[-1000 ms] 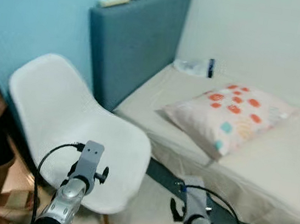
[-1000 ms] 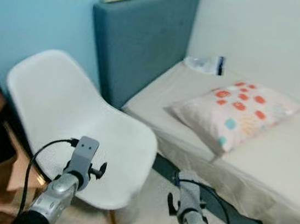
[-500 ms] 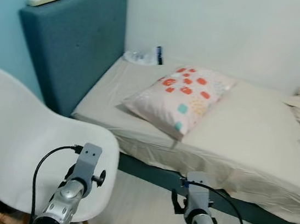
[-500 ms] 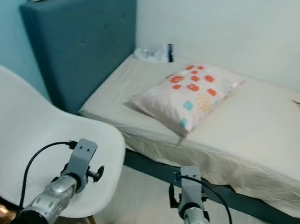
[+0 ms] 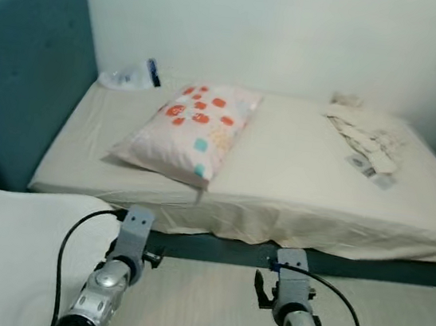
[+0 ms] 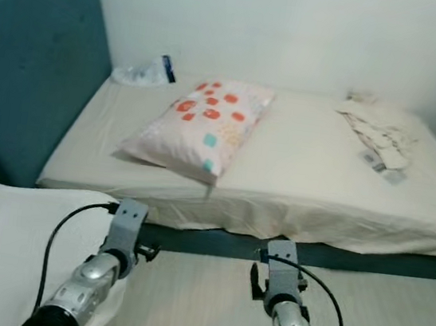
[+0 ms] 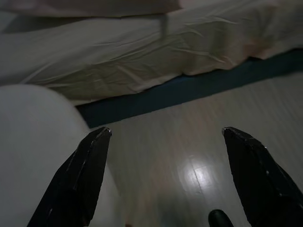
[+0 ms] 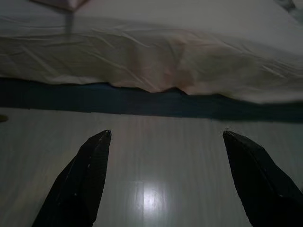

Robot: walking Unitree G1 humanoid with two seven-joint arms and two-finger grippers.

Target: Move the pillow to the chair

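Observation:
A pale pillow (image 5: 190, 127) with red and teal spots lies on the bed (image 5: 304, 182), towards the headboard end. The white chair (image 5: 5, 255) is at my lower left, its seat edge beside my left arm. My left gripper (image 7: 165, 175) is open over the floor, the chair's white edge (image 7: 33, 142) close beside one finger. My right gripper (image 8: 165, 175) is also open above the floor, facing the bed's side. Both arms are held low in front of the bed, well short of the pillow.
A blue padded headboard (image 5: 22, 65) stands at the left. A clear plastic bag with a dark blue end lies at the bed's head. Crumpled cloth and papers (image 5: 365, 142) lie at the far right of the bed. Pale wood floor (image 5: 207, 306) runs before the bed.
The camera has swung right: the chair has slid to the lower left and the whole bed has come into view. Both arms have swung with the camera.

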